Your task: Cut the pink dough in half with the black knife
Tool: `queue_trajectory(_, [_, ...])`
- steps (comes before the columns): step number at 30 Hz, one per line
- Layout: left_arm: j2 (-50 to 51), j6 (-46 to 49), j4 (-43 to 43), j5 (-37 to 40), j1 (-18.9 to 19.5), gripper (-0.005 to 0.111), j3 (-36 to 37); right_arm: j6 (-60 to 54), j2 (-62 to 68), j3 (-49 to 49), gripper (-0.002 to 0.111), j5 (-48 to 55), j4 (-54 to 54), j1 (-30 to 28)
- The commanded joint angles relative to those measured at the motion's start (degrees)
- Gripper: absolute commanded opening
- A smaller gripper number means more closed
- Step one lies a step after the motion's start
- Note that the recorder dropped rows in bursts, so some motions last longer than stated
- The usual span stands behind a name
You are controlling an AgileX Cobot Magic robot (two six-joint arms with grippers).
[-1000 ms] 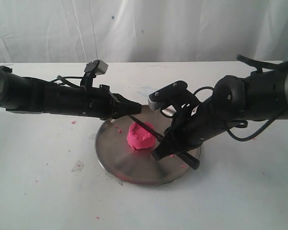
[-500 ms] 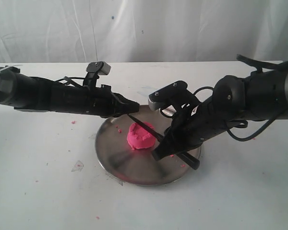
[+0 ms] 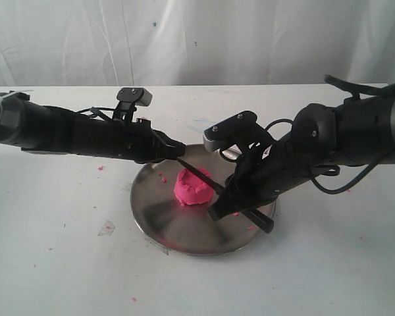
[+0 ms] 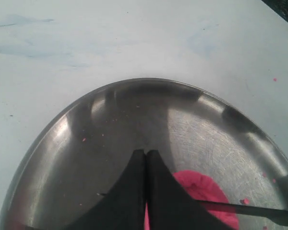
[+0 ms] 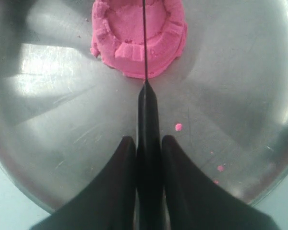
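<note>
A white table [image 3: 66,263] carries a round steel plate [image 3: 159,227] with two black robot arms reaching over it from either side. The pink dough [image 3: 192,187] sits near the middle of the plate as one flattened, ragged-edged lump. The right gripper [image 3: 218,208] is clamped on the handle of the black knife [image 3: 201,174], its two fingers [image 5: 122,163] pressing the handle from both sides. Seen from the right wrist, the knife [image 5: 146,115] points straight away from the gripper [image 5: 148,141], and its thin blade lies edge-on across the middle of the dough [image 5: 125,43]; how deep it sits in the lump is hard to tell. A few tiny pink crumbs [image 5: 178,127] lie on the plate [image 5: 48,96] beside the handle. The left gripper [image 3: 181,150] hangs over the far edge of the plate, close to the knife's tip. From the left wrist, its fingers [image 4: 134,191] are pressed together with nothing between them, and the dough [image 4: 204,189] shows just past them
</note>
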Motion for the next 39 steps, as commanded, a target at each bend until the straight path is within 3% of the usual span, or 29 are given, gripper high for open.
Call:
queue_trajectory(1, [-0.1,0.3,-1.0,0.5,-0.1,0.0,-0.3,-0.6,-0.1,-0.2,0.0,-0.3,-0.5,0.2])
queue_trajectory(8, [3.7,0.3,-0.6,0.8,-0.1,0.0,-0.3,-0.6,-0.1,-0.2,0.0,-0.3,-0.5,0.2])
queue_trajectory(39, [3.8,1.6,0.3,1.5,-0.1,0.0,-0.9,-0.6,1.7,-0.2,0.0,-0.4,-0.3,0.2])
